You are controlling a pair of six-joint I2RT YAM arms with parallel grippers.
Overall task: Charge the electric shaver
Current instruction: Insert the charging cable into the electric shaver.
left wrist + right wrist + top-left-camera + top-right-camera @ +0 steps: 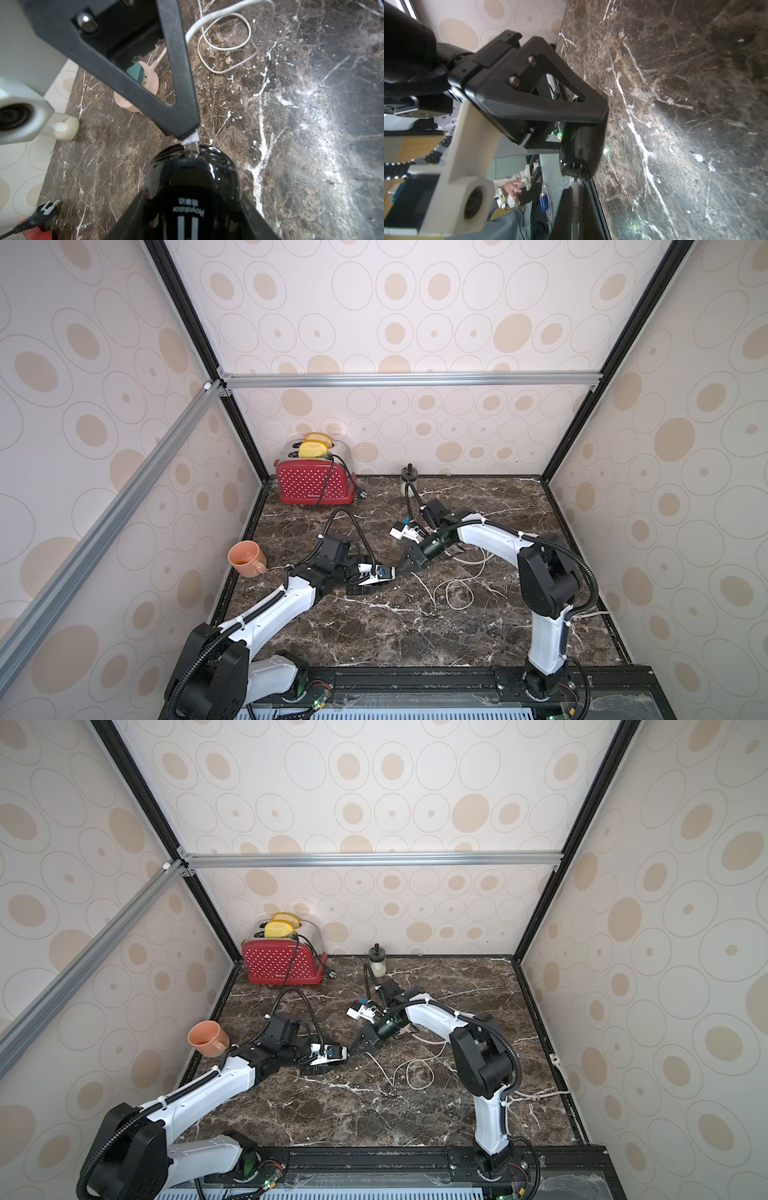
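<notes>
Gripping the stubby glossy black electric shaver (193,176) by its flanks, the left gripper (192,194) has its jaws spread about halfway, one finger pressed on each side. The shaver is held just above the brown marble tabletop (415,635), a little to 9 o'clock of its middle. Its long axis seems to lie roughly level along the 8-to-2 o'clock line, though both top views hide most of it under the wrist. The end with silvery stripes faces the left wrist, and the rounded end points toward 2 o'clock. At that rounded end the right gripper (575,193), set at 2 o'clock of the shaver, has its jaws pressed together on the small white cable plug (190,139), whose metal tip touches the shaver's port. The thin white cable (217,72) loops on the marble at 4 o'clock. A round pink socket disc (124,100) carrying a teal cube adapter (136,71) lies beyond the right gripper.
</notes>
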